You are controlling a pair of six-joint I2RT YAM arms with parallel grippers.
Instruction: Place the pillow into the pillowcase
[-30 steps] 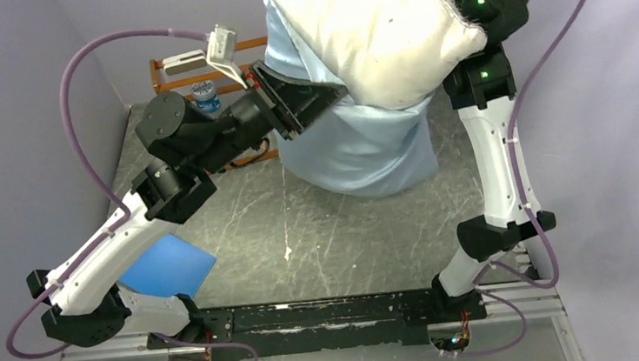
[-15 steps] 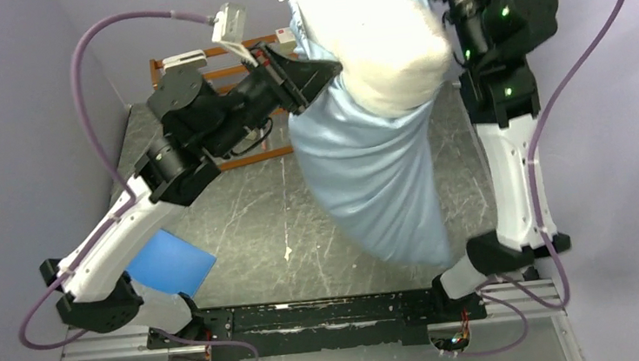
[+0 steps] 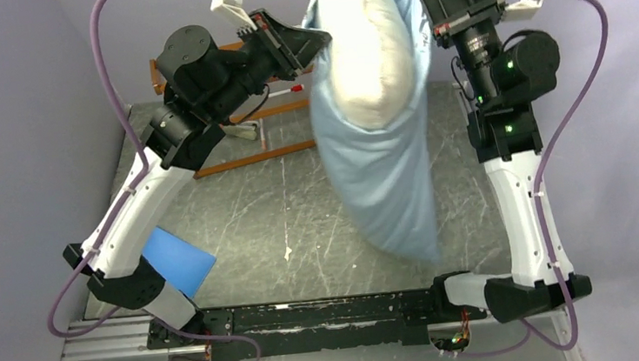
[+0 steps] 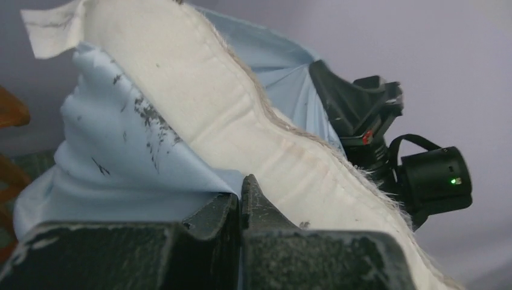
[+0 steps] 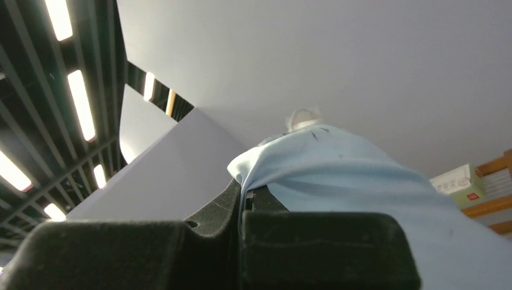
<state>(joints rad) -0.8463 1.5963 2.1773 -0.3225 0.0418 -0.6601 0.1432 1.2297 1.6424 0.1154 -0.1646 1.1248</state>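
- The pillowcase was held up over the table, slung by its open mouth between the two raised arms.
- Its closed end was seen hanging down toward the near edge. Whether that end touched the table could not be told.
- The pillow was lodged upright in the upper part of the pillowcase. Its white top was exposed at the mouth and its lower part was wrapped in blue fabric.
- The left gripper was clamped on the left rim of the pillowcase. In the left wrist view its fingertips were pressed together with blue fabric pinched between them, and the pillow's seamed edge lay just behind.
- The right gripper was clamped on the opposite rim. In the right wrist view a fold of blue hem was caught between its closed fingers.
- Dark smudges were noted on the blue fabric in the left wrist view.
- A flat bright-blue rectangle was lying on the table beside the base of the left arm, well apart from the pillowcase.
- A wooden rack was seen at the far left of the table, partly hidden behind the left arm.
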